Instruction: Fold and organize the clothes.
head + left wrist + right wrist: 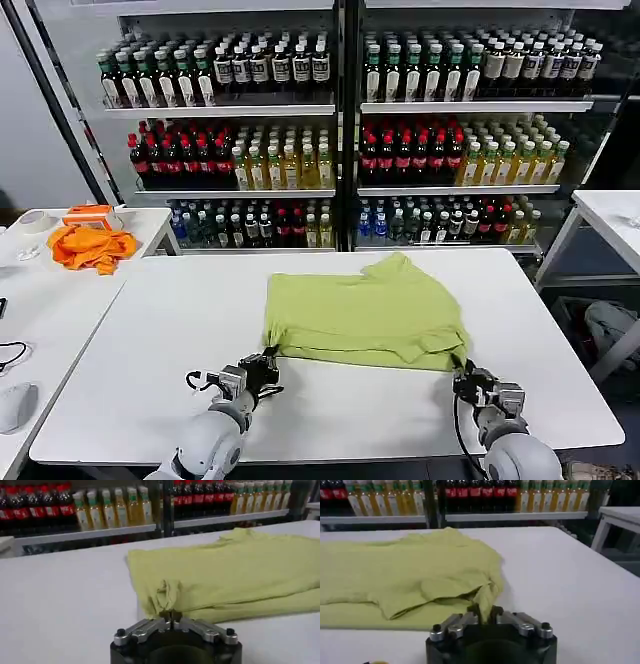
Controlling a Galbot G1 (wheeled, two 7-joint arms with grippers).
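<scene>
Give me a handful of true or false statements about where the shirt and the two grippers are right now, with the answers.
1. The light yellow-green short-sleeved T-shirt lies on the white table. True.
2. The left gripper is shut on the shirt's near edge. True.
3. The right gripper hangs open, away from the shirt. False: it pinches the shirt's near corner.
4. The bright orange cloth heap lies on top of the shirt. False: it sits on a separate table to the robot's left.
5. Shelves of bottles stand behind the table. True.
</scene>
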